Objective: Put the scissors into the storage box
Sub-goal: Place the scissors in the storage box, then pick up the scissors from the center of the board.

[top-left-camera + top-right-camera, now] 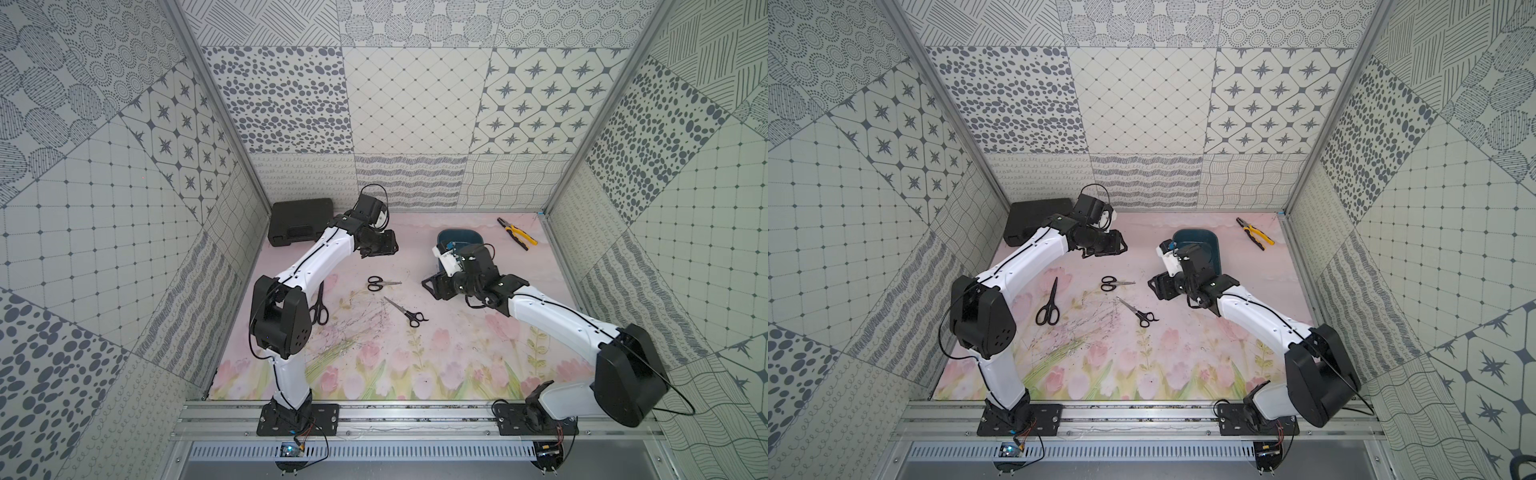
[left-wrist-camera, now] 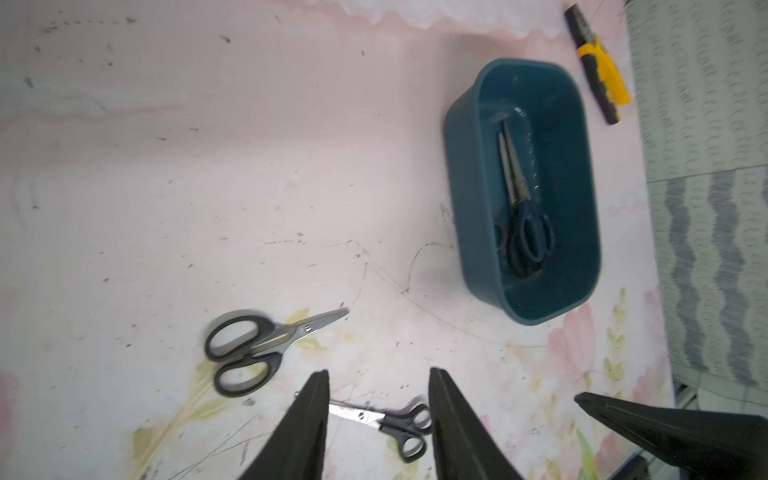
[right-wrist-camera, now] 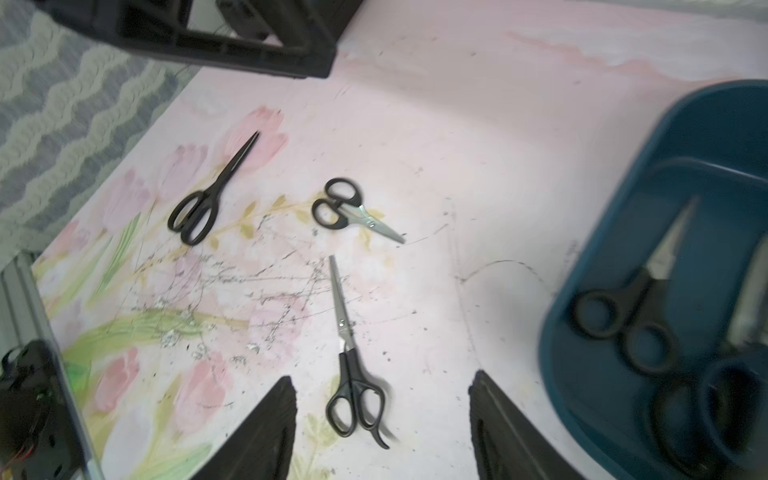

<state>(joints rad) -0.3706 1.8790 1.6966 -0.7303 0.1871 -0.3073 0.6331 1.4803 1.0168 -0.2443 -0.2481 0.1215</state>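
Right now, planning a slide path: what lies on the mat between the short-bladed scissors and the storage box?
Nothing: in the left wrist view, only scuffed mat separates short-bladed scissors from storage box.

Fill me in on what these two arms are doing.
They are clearing scissors into the teal storage box. A blue-handled pair and a black-handled pair already lie inside. Three pairs lie on the mat: long black scissors, short scissors and slim scissors. The left gripper and right gripper both hover open and empty.
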